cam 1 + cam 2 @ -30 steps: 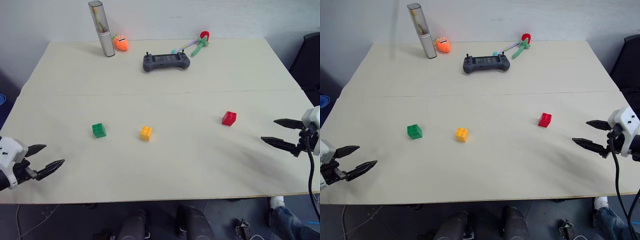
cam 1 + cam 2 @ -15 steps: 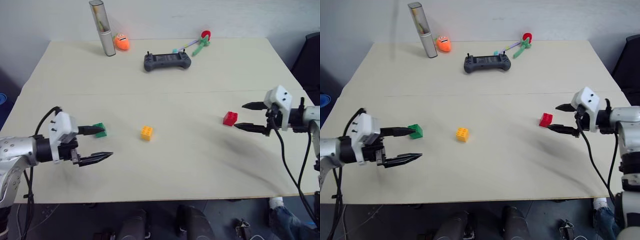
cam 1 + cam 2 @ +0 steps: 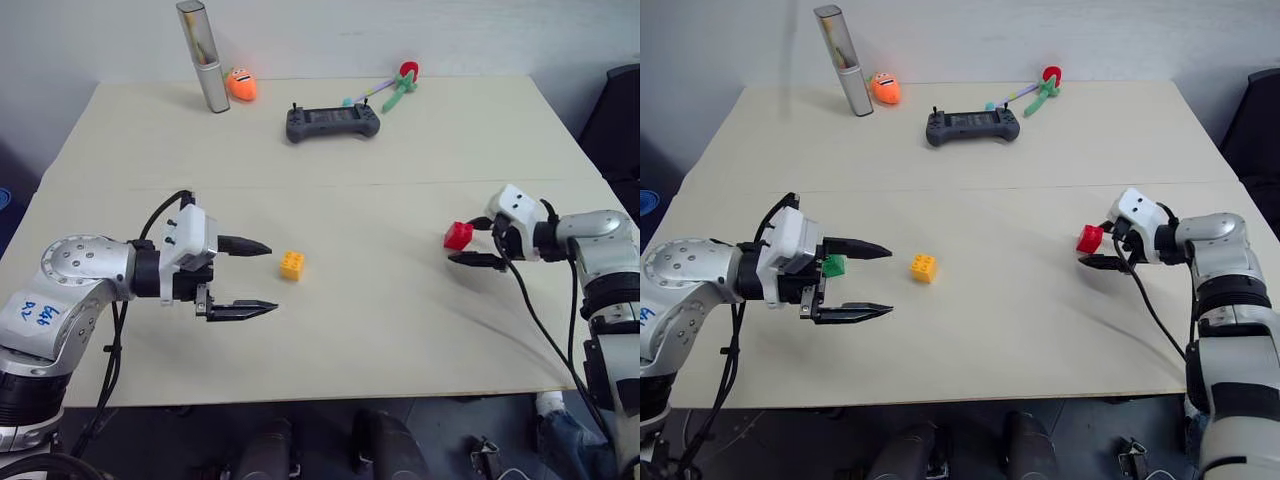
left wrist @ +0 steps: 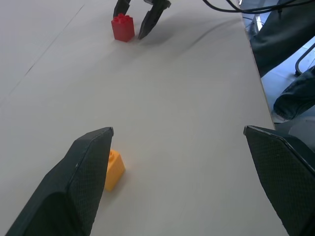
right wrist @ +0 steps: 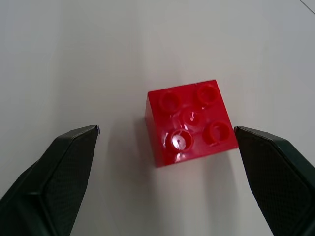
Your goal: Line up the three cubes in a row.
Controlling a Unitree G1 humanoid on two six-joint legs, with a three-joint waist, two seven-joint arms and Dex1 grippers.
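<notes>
The three cubes lie on the pale table (image 3: 350, 330). My left gripper (image 3: 273, 276) is open and level well above the table, its tips a little to the left of the yellow cube (image 3: 292, 264). The green cube (image 3: 833, 265) peeks out behind that gripper's body. In the left wrist view the yellow cube (image 4: 114, 169) sits by one of my fingers (image 4: 88, 167). My right gripper (image 3: 1092, 245) is open with a finger on either side of the red cube (image 3: 458, 235). The right wrist view shows the red cube (image 5: 189, 120) between the fingertips with a gap on the wider side.
At the back of the table are a grey game controller (image 3: 332, 123), a silver tube (image 3: 203, 55), an orange round toy with a face (image 3: 240, 85) and a green and red toy flower (image 3: 402, 84). A dark chair (image 3: 618, 115) stands off the right edge.
My left gripper has swung right, past the green cube, toward the yellow one. My right gripper has moved left until its fingers straddle the red cube. The cubes have not moved.
</notes>
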